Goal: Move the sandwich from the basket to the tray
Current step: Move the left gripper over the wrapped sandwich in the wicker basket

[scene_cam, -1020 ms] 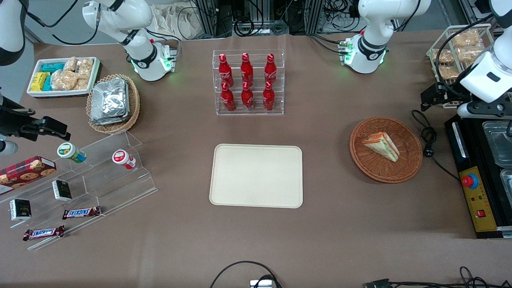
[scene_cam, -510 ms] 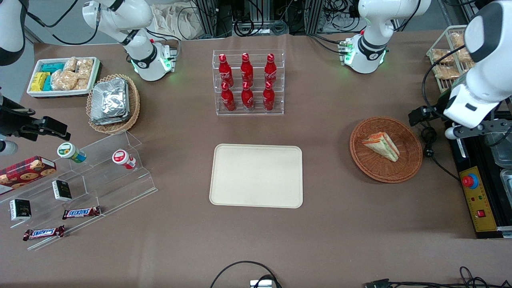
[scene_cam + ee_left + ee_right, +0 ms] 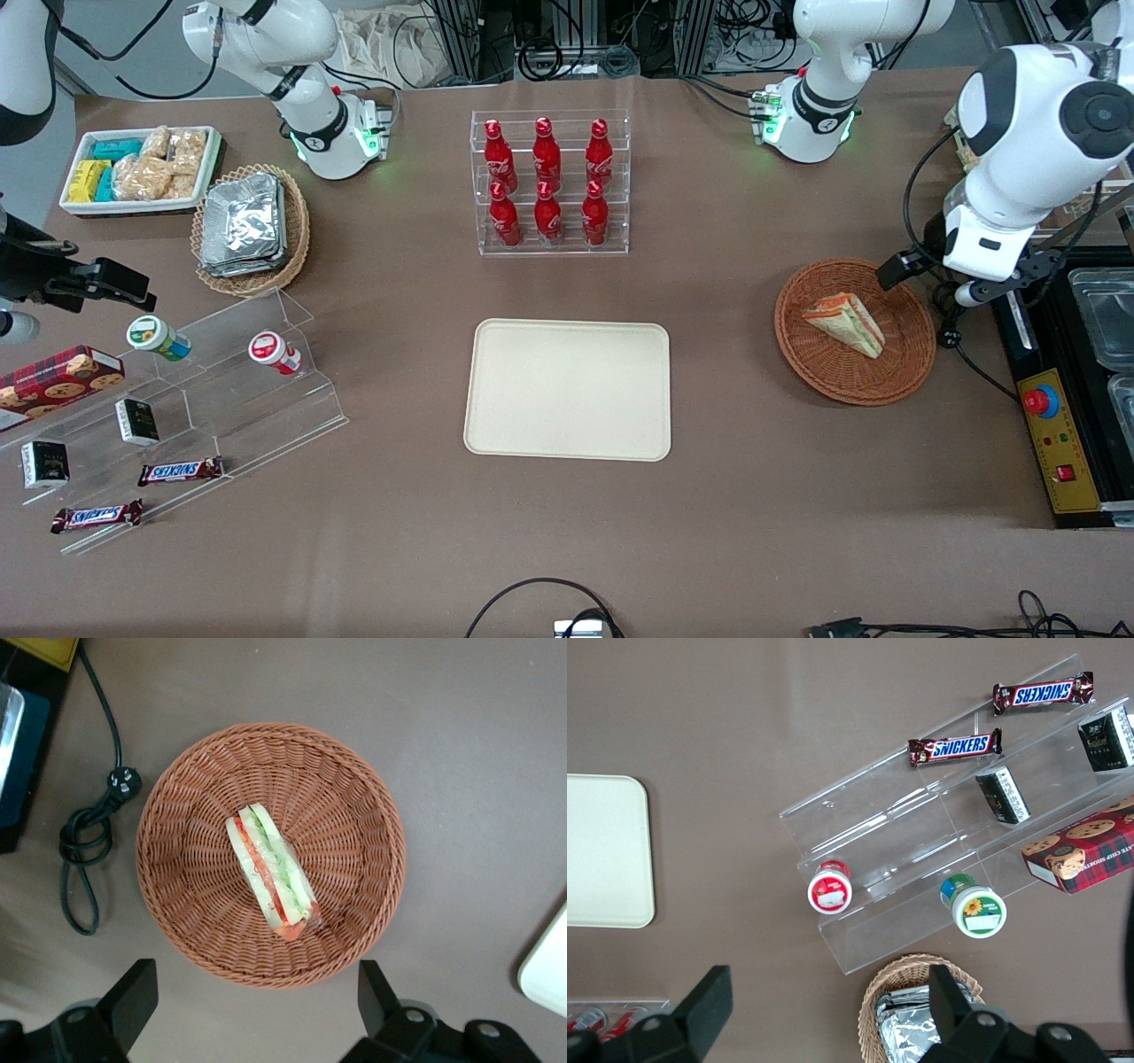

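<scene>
Sandwich (image 3: 271,870) wedge standing on edge in reddish wicker basket (image 3: 174,904), gripper (image 3: 257,1010) hovering above with fingers spread wide and empty, at risk of snagging the weave or squashing the bread if lowered off-centre.

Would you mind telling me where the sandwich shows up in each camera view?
Front view: the sandwich lies in the basket, toward the working arm's end of the table.
Left wrist view: sandwich in the basket's middle, below the open hand.
Right wrist view: not in it.
Shared landmark: the basket.
</scene>
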